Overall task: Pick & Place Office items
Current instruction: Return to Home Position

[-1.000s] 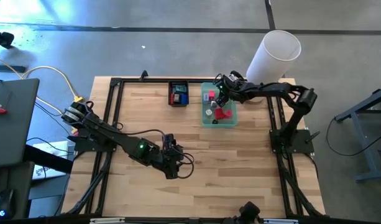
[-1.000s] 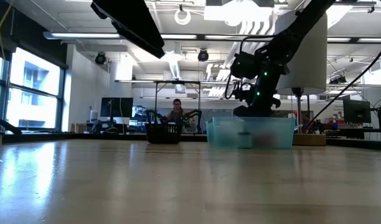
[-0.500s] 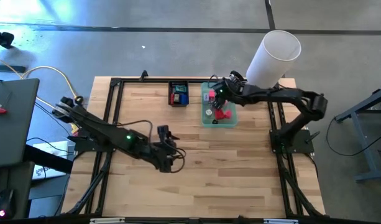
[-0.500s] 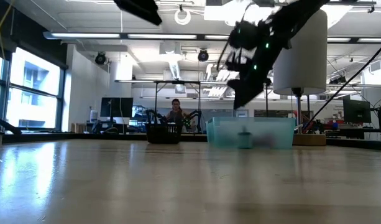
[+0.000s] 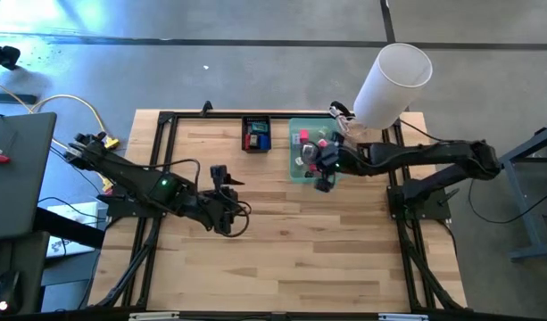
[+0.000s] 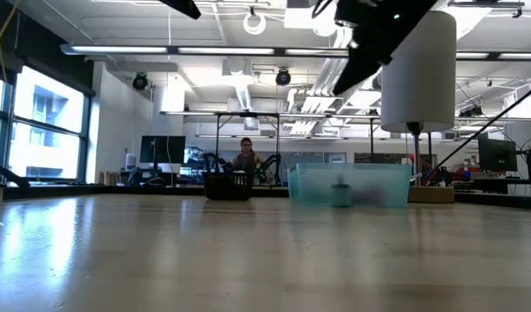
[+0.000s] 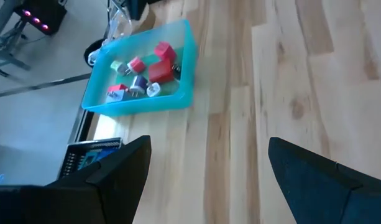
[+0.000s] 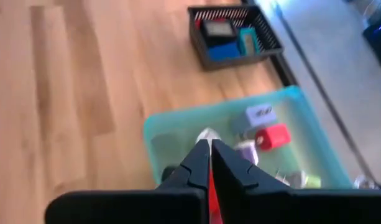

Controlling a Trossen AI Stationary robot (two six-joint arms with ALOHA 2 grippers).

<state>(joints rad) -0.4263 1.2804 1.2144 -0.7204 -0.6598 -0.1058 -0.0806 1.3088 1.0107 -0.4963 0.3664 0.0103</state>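
The office items (image 8: 274,135) sit in the teal tray (image 8: 159,143) and the black tray (image 8: 206,61). The right gripper (image 8: 209,144) hangs over the teal one, its 2 fingers pinched together, pieces just below. The left gripper (image 7: 209,142) is spread wide over the bare table (image 5: 344,232), well away from them.

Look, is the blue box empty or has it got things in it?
Not empty. The teal tray holds several small pieces, red, pink and purple among them.

Overhead, table-level and both wrist views share the tray (image 7: 140,104).
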